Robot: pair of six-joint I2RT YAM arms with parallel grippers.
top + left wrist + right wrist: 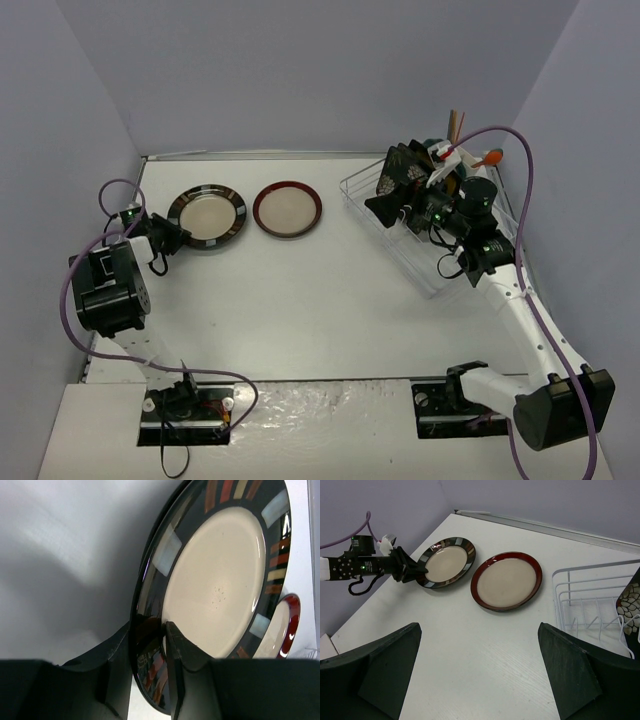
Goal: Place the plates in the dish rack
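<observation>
The striped plate (215,580), judged stiff, slick and breakable, is clenched at its rim by the left claw (147,632); the right claw (479,630) is spread open.

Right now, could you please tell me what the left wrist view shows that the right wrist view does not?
Only the left wrist view: a close look at the left gripper clamping the striped-rim plate at its edge. Only the right wrist view: the dish rack, a floral plate in it, and the open right gripper. Both: the striped-rim plate and the red-rimmed plate beside it.
</observation>
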